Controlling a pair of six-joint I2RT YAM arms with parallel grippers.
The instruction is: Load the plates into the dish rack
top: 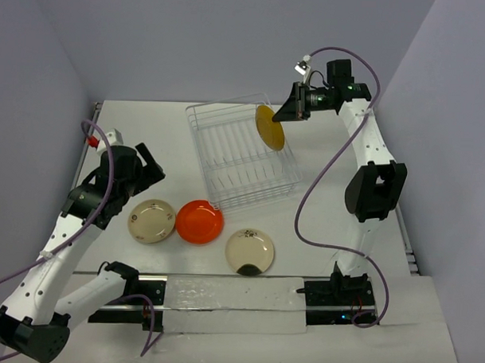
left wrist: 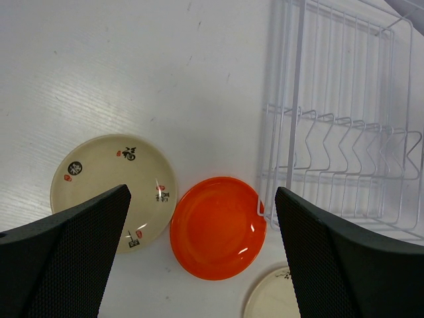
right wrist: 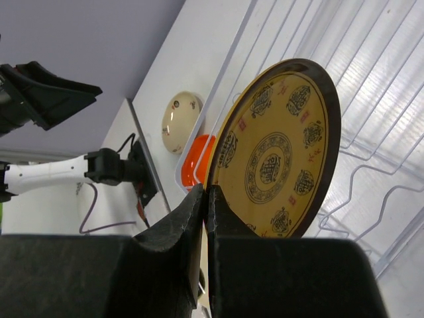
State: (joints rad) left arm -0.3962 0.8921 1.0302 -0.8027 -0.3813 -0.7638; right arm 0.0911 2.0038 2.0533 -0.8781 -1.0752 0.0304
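Observation:
My right gripper is shut on the rim of the mustard-yellow plate and holds it on edge over the far right part of the wire dish rack. In the right wrist view the plate shows its dark patterned face above the rack's prongs. The orange-red plate lies flat on the table at the rack's near corner, with one cream plate to its left and another at its near right. My left gripper is open and empty, above the orange-red plate and cream plate.
The rack stands at an angle in the middle of the table, and no plate stands in it. Grey walls close in at left and right. A clear plastic strip lies along the near edge between the arm bases.

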